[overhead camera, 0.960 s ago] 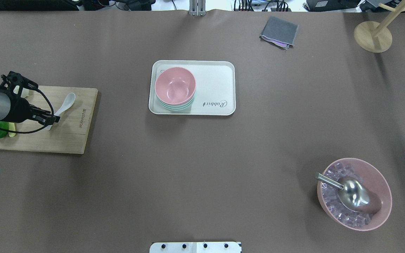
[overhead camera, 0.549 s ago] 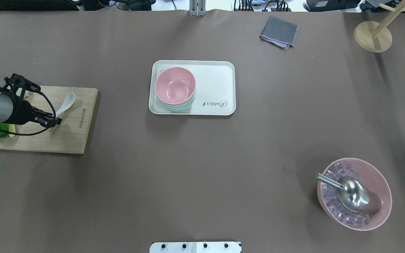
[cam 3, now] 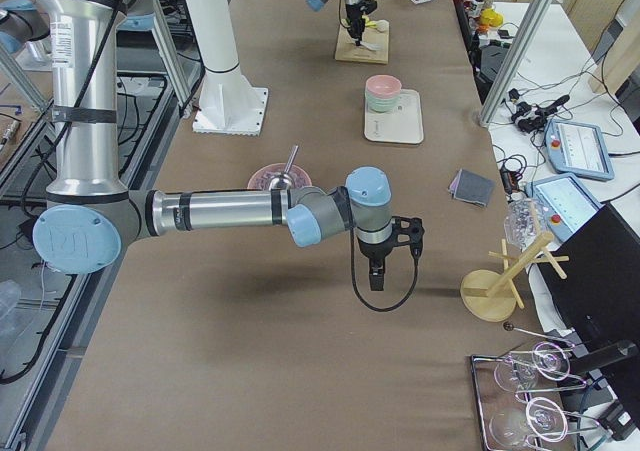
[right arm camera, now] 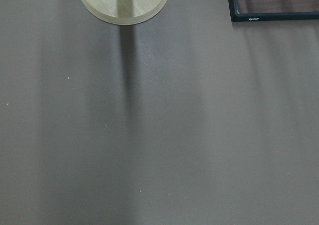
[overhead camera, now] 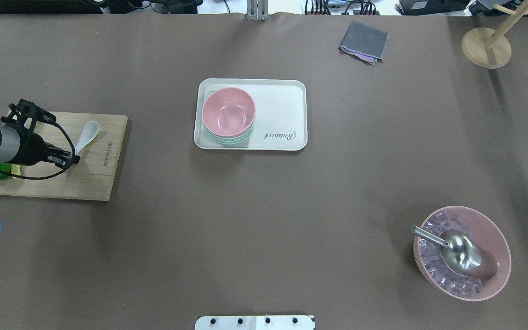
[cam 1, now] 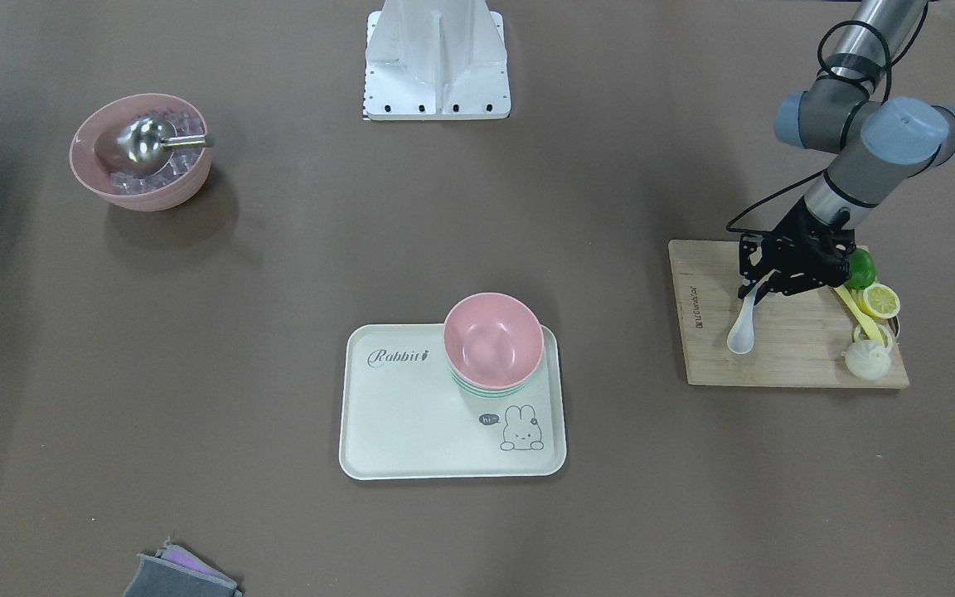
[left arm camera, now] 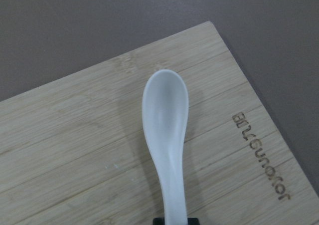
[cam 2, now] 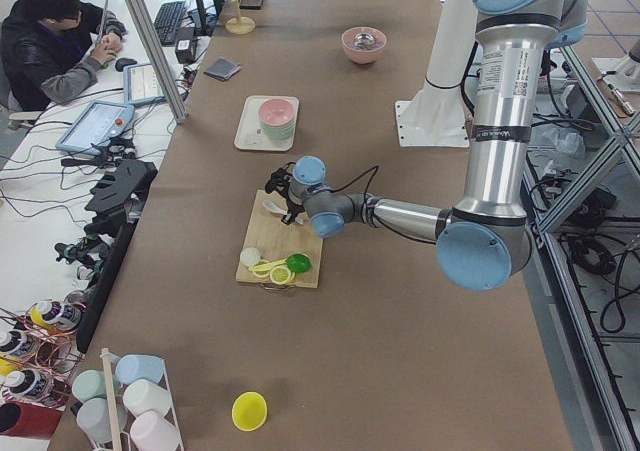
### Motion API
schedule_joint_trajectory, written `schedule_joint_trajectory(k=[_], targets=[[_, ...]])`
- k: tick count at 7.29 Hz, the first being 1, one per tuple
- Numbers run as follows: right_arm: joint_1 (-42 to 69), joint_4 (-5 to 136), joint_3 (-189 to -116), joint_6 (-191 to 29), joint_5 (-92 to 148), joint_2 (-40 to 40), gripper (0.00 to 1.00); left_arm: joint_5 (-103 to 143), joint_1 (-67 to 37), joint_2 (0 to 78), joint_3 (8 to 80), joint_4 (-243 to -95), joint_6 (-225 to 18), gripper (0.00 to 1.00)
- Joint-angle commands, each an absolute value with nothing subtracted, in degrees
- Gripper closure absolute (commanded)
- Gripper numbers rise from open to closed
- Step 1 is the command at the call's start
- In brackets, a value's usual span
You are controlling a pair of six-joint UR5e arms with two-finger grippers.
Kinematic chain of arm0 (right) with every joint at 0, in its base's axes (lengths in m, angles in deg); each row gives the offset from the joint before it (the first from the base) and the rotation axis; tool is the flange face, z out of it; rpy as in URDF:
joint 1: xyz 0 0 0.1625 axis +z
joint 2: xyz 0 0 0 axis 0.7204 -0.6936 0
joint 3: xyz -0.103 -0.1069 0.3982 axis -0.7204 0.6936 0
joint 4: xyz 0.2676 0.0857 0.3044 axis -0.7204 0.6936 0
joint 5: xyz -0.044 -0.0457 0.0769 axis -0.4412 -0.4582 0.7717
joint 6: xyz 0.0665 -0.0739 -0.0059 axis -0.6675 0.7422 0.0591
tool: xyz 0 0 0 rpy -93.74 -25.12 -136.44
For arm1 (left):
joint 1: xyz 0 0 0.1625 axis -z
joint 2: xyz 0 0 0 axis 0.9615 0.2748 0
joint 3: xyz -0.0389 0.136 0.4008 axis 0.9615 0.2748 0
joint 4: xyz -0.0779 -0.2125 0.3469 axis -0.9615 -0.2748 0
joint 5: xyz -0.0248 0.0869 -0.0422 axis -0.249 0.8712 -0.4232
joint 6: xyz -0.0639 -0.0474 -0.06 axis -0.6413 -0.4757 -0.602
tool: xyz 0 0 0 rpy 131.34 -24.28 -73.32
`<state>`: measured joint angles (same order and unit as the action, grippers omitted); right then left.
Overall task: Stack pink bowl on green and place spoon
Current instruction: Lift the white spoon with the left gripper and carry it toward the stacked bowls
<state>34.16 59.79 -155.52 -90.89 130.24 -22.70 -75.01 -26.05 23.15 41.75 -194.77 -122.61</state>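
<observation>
The pink bowl (overhead camera: pixel 228 112) sits nested on a green bowl (overhead camera: pixel 229 139) at the left end of the white tray (overhead camera: pixel 282 110); the stack also shows in the front view (cam 1: pixel 494 340). The white spoon (overhead camera: pixel 87 133) lies on the wooden cutting board (overhead camera: pixel 90 178). My left gripper (overhead camera: pixel 69 159) is at the spoon's handle end, its jaws tight against both sides of the handle in the left wrist view (left arm camera: pixel 174 200). My right gripper (cam 3: pixel 377 276) shows only in the exterior right view, hovering near the wooden stand; it is open.
A lime (cam 1: pixel 861 267), lemon slices (cam 1: pixel 879 300) and a white garlic-like piece (cam 1: pixel 865 361) lie on the board beside my left wrist. A pink bowl of ice cubes with a metal scoop (overhead camera: pixel 462 252), a grey cloth (overhead camera: pixel 365 41) and a wooden stand (overhead camera: pixel 486 47) stand around the table.
My left wrist has drawn slightly right and down over the spoon's handle, and its fingers have closed in on it. The spoon and the bowls have not moved.
</observation>
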Motion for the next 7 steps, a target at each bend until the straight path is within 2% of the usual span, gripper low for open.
schedule_joint_trajectory(k=[1,3,6,7], targets=[[34.16,59.7,-155.52,-90.04,130.31,-22.82,0.0,-75.69,-25.97,24.09,42.93,-194.61,-122.83,1.0],[34.16,57.08,-154.83,-89.68,130.84,-23.95,0.0,-75.69,-25.71,29.07,44.69,-189.72,-122.92,1.0],[34.16,57.94,-154.21,-90.12,130.66,-26.41,0.0,-78.59,-25.97,39.44,54.52,-171.09,-131.76,1.0],[34.16,60.29,-154.03,-89.86,130.92,-25.81,0.0,-78.59,-26.41,43.91,54.02,-169.31,-135.45,1.0]])
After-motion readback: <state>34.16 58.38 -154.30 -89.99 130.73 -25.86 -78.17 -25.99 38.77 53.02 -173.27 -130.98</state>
